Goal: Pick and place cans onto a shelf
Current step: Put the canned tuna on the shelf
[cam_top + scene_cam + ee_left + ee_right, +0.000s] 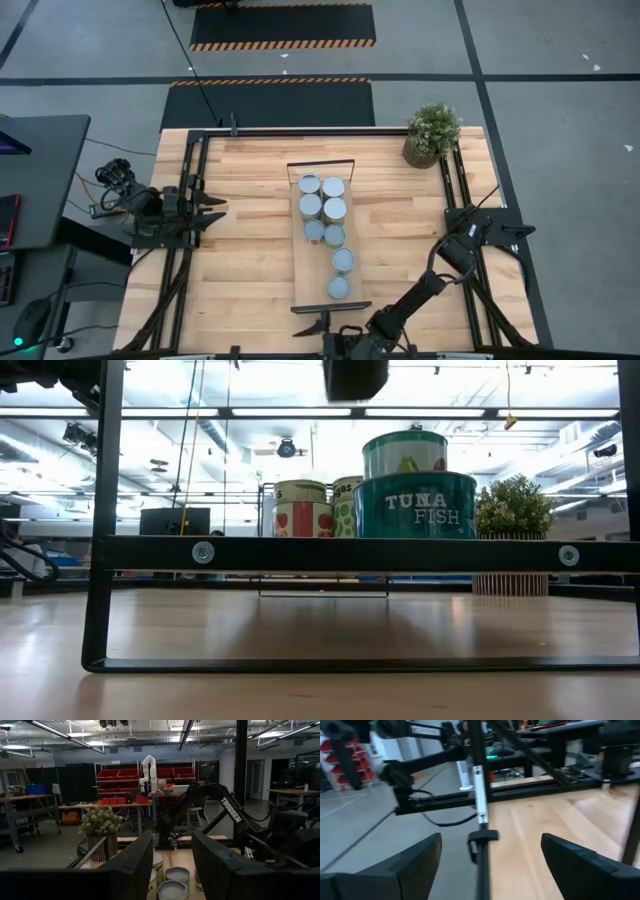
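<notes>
While eight cans [322, 205] already stand along the shelf [303, 275] mid-bench, placing looks finished; the left hand [213, 209] waits part-open and empty, the right hand [330, 327] wide and empty.

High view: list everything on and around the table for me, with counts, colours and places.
cans: eight, colour-labelled with pale blue-grey tops, all on the shelf, clustered toward its far end and trailing nearer.
shelf: one, light wood with black end frames, table centre.
potted plant: one, green in a brown pot, far right corner.
table: one, light wood.
left pincer: black, open, empty, at the table's left edge.
right pincer: black, open, empty, at the near edge by the shelf's end.
</notes>
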You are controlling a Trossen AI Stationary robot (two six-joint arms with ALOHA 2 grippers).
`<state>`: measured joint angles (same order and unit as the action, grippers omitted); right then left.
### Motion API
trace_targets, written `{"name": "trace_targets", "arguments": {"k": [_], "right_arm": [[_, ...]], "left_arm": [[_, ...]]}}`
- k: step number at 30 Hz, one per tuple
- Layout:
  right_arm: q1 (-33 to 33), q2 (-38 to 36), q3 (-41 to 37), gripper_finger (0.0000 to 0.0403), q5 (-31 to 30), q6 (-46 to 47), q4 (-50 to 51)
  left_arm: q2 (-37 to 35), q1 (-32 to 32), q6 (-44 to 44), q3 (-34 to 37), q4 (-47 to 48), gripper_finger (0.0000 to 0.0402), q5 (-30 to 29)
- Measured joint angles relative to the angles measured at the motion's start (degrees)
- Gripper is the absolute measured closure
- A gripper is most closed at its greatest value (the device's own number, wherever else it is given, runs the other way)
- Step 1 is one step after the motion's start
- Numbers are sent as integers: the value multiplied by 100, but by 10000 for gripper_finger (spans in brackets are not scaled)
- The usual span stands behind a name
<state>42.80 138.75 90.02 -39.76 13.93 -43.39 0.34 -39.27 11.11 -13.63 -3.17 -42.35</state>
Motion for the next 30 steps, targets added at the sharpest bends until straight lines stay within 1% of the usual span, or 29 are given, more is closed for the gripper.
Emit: {"name": "trace_targets", "arguments": {"k": [3,6,10,13,15,18,21,23,26,30], "right_arm": [[61,52,26,54,53,236,-66],[150,470,555,54,35,228,-125],[218,1043,1549,54,54,75,587],[216,1192,2119,54,53,29,1101],[237,1203,2296,54,-18,-41,1291],[274,1203,2304,54,-365,-59,1421],[293,1195,2161,54,-438,5,1362],[290,1192,1970,54,-608,127,1302],[281,1205,1669,54,-767,155,964],[219,1195,1347,54,-693,188,289]], "left_arm": [[2,0,0,0,1,260,0],[2,0,0,0,4,260,0],[2,0,0,0,3,260,0],[2,0,2,0,15,260,0],[2,0,2,0,14,260,0],[2,-1,1,0,13,260,0],[2,-2,2,0,17,260,0],[2,-2,2,0,17,260,0],[2,0,0,0,21,260,0],[2,0,0,0,23,260,0]]}}
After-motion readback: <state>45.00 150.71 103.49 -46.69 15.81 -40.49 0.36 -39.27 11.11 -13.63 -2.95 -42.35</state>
